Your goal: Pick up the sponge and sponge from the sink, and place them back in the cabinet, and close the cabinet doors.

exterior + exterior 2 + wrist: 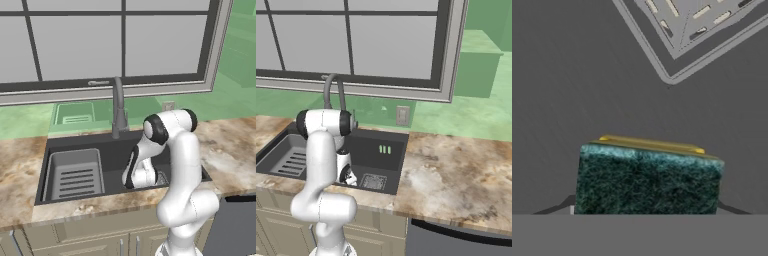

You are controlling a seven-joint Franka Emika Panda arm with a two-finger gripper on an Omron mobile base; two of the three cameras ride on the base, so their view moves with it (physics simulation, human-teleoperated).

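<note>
The dark green-black sponge on its yellow base fills the lower middle of the hand view, just above the black sink floor. My gripper is shut on the sponge, whose sides reach both fingers at the bottom corners. The square drain lies beyond it. In the base views the hand is down inside the right part of the sink. The arm hides the sponge there. The bright green sponge is out of view; the cabinet and its doors are in view below the counter.
A grey slotted rack fills the sink's left half. The grey gooseneck faucet stands behind the basin under a window. Marble counter runs right, with a dark appliance below it.
</note>
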